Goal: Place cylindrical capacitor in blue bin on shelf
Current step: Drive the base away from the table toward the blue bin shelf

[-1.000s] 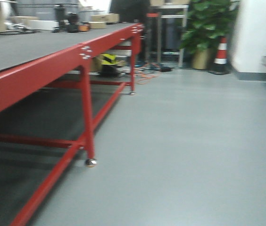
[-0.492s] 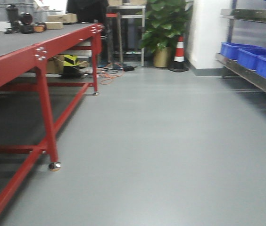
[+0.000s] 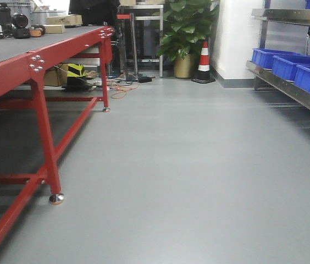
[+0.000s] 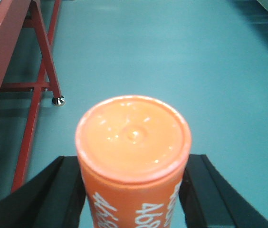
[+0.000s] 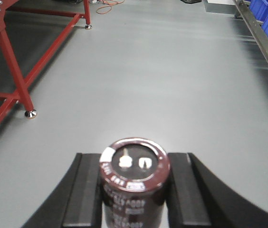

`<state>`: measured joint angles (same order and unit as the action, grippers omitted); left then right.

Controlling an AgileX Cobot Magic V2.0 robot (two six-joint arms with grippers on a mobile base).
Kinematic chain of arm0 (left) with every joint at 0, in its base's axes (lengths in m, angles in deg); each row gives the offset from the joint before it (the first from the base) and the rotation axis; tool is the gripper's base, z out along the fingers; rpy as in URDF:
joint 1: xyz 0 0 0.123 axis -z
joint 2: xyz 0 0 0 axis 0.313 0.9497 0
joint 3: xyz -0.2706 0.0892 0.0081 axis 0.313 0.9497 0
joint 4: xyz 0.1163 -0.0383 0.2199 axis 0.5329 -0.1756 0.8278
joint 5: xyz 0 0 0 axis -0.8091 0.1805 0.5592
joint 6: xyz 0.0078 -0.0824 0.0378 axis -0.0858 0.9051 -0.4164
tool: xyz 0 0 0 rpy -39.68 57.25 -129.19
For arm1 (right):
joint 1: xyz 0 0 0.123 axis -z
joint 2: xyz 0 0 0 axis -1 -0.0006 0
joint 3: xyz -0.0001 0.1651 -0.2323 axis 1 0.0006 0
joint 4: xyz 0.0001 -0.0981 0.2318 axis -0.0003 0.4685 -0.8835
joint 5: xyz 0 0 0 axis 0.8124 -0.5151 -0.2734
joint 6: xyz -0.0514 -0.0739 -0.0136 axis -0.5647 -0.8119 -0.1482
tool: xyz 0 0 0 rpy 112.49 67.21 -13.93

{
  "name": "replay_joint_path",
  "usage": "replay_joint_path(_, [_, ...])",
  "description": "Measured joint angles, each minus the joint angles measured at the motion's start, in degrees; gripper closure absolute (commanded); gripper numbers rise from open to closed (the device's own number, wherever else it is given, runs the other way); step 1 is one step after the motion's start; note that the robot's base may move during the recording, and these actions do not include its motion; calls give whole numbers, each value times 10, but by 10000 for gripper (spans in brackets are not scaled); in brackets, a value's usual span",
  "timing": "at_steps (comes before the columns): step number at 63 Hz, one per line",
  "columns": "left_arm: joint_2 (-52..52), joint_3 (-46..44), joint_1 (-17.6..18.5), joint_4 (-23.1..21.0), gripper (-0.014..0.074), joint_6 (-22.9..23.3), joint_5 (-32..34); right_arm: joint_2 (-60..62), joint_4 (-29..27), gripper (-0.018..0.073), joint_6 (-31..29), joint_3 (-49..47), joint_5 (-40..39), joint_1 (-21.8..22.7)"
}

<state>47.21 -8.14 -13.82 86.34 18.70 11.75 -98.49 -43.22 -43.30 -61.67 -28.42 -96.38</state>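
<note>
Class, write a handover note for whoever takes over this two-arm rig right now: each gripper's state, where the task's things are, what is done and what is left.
Left gripper: shut on an orange cylinder with white digits.
Right gripper: shut on the dark cylindrical capacitor, its two terminals showing.
The shelf with its blue bins is ahead on the right, the red table is on the left, and there is open floor between them.
Done: both parts are picked up.
Left: drive to the shelf, reach over a blue bin, and release the capacitor into it.
</note>
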Motion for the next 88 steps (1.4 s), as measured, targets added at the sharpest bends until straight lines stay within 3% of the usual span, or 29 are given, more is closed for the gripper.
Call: replay_joint_path(88, [-1,0,0,0,708,0,0,1,0,721,0,0,0,0])
